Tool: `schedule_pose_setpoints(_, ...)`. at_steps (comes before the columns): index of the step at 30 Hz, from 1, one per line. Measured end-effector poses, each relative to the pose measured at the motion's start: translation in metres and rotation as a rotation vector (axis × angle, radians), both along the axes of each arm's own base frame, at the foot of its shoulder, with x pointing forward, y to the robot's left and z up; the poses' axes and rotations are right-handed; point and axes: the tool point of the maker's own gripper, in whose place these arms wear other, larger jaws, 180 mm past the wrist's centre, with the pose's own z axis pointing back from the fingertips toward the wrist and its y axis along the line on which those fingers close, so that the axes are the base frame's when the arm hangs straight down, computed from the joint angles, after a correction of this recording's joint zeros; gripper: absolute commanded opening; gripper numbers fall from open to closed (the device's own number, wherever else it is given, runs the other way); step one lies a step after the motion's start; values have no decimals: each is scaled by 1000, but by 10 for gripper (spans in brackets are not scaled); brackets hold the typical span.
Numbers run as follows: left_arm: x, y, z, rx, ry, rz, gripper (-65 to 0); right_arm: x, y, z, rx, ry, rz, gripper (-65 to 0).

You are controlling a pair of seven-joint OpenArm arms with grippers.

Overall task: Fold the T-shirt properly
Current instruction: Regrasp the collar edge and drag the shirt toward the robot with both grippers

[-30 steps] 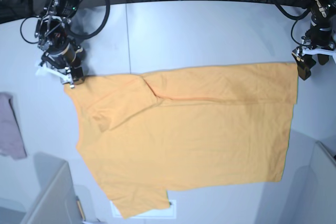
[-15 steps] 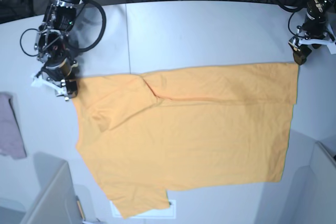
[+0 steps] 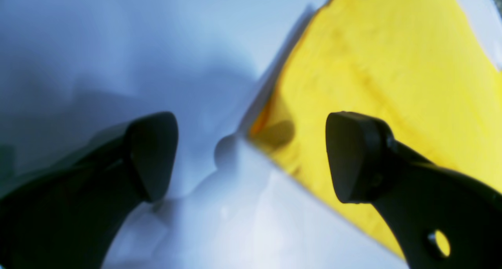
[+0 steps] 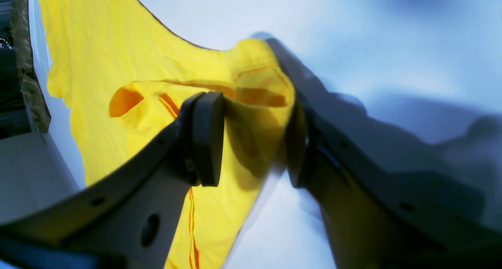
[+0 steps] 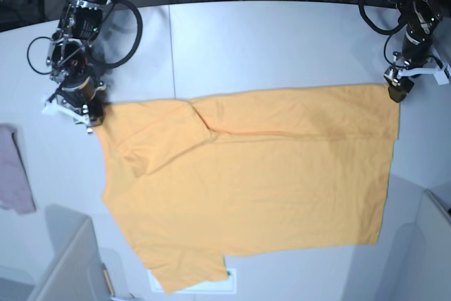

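The orange-yellow T-shirt (image 5: pixel 246 181) lies spread flat on the grey table (image 5: pixel 268 40). My right gripper (image 5: pixel 91 114) is down at the shirt's far left corner. In the right wrist view its jaws (image 4: pixel 255 143) have narrowed onto a bunched-up fold of the T-shirt (image 4: pixel 110 53), and cloth fills the gap between the pads. My left gripper (image 5: pixel 396 89) sits at the shirt's far right corner. In the left wrist view this gripper (image 3: pixel 251 159) is wide open, and the tip of the T-shirt (image 3: pixel 384 65) lies on the table between the fingers.
A small pinkish cloth (image 5: pixel 13 174) lies at the table's left edge. Grey bin walls rise at the front left (image 5: pixel 67 266) and front right (image 5: pixel 430 244). A white sheet (image 5: pixel 229 281) pokes out under the shirt's near hem. Cables run along the back.
The right gripper shifted slightly left onto the shirt's corner and its jaws narrowed around the cloth. The left gripper came down a little further left at the far right corner, still open.
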Motion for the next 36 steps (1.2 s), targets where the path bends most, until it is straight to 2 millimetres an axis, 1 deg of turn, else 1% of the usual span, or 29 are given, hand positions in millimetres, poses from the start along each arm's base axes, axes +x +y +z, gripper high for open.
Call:
schedule_pose_setpoints(3, 5, 1, -1, -6, -13, 1, -82, 0, 0, 0, 0, 0, 0, -405)
schedule_pose_setpoints(8, 18, -13, -4, -15, -19, -47, -86, 0, 0, 0, -1, 0, 0, -405)
schedule_pose_setpoints(9, 20, -14, -4, -16, -21, -51, -104, 0, 0, 0, 0, 0, 0, -405)
schedule_pose_setpoints(12, 21, -16, -9, -41, -28, -43, -245, 0, 0, 0, 0, 0, 0, -405)
schedule_pose_setpoints(14, 21, -14, -13, -49, -21, -34, -359, 0, 0, 0, 0, 0, 0, -405)
schedule_pose_setpoints(19, 22, -20, -19, -71, -8, -41, -541, 0, 0, -1, 1, 1, 0, -408)
schedule_pose_setpoints(21, 21, -21, -20, -73, 2, -47, -642, 1, -4, -2, -11, -6, -20, -413)
schedule_pose_setpoints(23, 20, -21, -21, -73, 6, -48, -650, 3, -6, -3, -25, -10, -30, -467)
schedule_pose_setpoints(24, 20, -21, -20, -72, 6, -48, -650, 2, -7, -4, -27, -8, -33, -516)
schedule_pose_setpoints(26, 22, -20, -19, -62, 16, -69, -650, -1, -7, -7, -28, 6, -36, -644)
schedule_pose_setpoints(31, 26, -23, -18, -26, 54, -144, -650, 2, -6, -4, -50, -37, 7, -650)
schedule_pose_setpoints(34, 17, -24, -15, 0, 77, -161, -650, 0, -5, -2, -50, -35, 17, -650)
schedule_pose_setpoints(36, 9, -24, -12, 24, 95, -177, -650, -7, -4, -2, -50, -31, 21, -650)
